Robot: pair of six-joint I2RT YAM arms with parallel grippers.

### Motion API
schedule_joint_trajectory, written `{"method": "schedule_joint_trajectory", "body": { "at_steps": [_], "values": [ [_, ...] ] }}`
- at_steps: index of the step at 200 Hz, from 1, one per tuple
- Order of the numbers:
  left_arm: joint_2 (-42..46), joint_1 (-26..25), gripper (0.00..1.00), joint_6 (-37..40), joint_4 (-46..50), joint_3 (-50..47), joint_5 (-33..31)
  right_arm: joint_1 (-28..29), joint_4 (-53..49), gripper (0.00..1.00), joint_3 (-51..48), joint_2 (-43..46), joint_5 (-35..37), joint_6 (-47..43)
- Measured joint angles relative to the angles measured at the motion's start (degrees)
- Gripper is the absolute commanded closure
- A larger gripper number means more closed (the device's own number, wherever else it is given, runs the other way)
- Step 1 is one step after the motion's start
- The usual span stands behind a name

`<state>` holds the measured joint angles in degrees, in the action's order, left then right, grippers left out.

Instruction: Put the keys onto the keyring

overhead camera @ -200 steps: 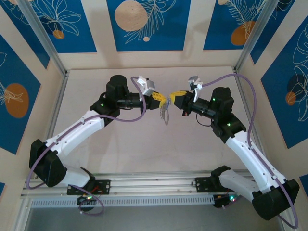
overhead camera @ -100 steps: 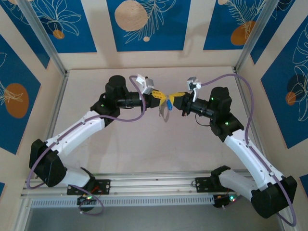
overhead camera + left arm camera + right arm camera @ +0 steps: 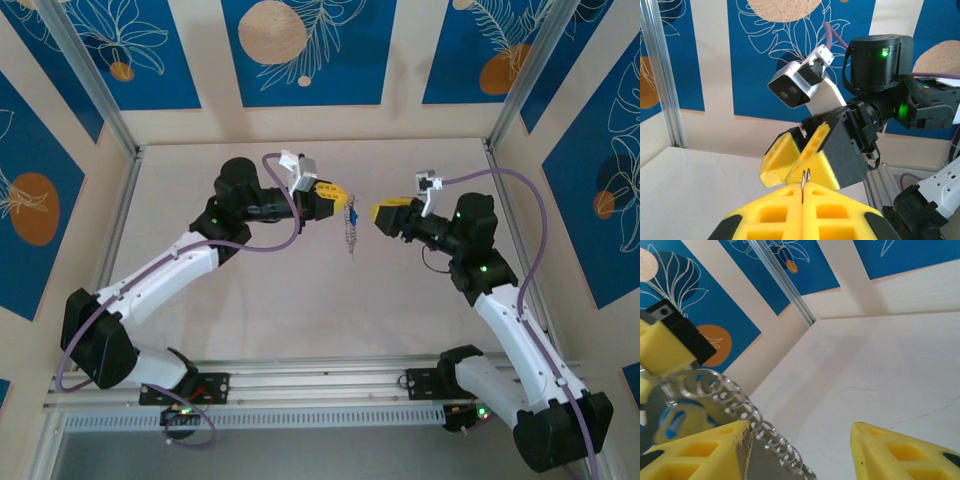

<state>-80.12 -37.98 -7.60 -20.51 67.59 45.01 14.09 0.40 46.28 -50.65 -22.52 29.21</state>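
Keyring (image 3: 351, 232) dangles from the left gripper (image 3: 338, 196), which is clamped tight on it, with the blue key (image 3: 354, 213) hanging alongside. The right gripper (image 3: 384, 216) stands open nearby, holding nothing.

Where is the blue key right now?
Top view: the blue key hangs mid-air at centre, against the keyring held in the shut left pincer, with the open right pincer just to its right, apart from it.

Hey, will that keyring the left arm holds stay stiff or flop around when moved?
Likely floppy: the keyring hangs straight down from the left gripper as a loose spiral coil, so it would probably swing when moved. It seems light: the shut jaws pinch only thin wire.
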Motion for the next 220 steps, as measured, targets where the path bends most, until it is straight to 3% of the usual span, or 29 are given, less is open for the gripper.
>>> {"method": "schedule_joint_trajectory", "body": {
  "at_steps": [81,178,194,220],
  "values": [
    [-3.26,0.33,1.0,-13.84,-17.09,-6.82,-0.17,0.28,11.43,0.38,-3.69,2.01,-1.46,10.99],
    [-3.93,1.79,1.0,-25.68,-32.98,-11.65,-2.38,5.75,24.26,0.43,-4.04,-6.05,-2.6,15.96],
    [-4.37,1.88,1.0,-26.67,-34.42,-11.67,-2.67,6.58,26.08,0.49,-4.11,-7.72,-2.8,16.39],
    [-5.01,2.03,1.0,-27.43,-35.45,-11.74,-3.13,7.37,28.0,0.74,-4.28,-9.66,-3.28,16.92]
  ]
}}
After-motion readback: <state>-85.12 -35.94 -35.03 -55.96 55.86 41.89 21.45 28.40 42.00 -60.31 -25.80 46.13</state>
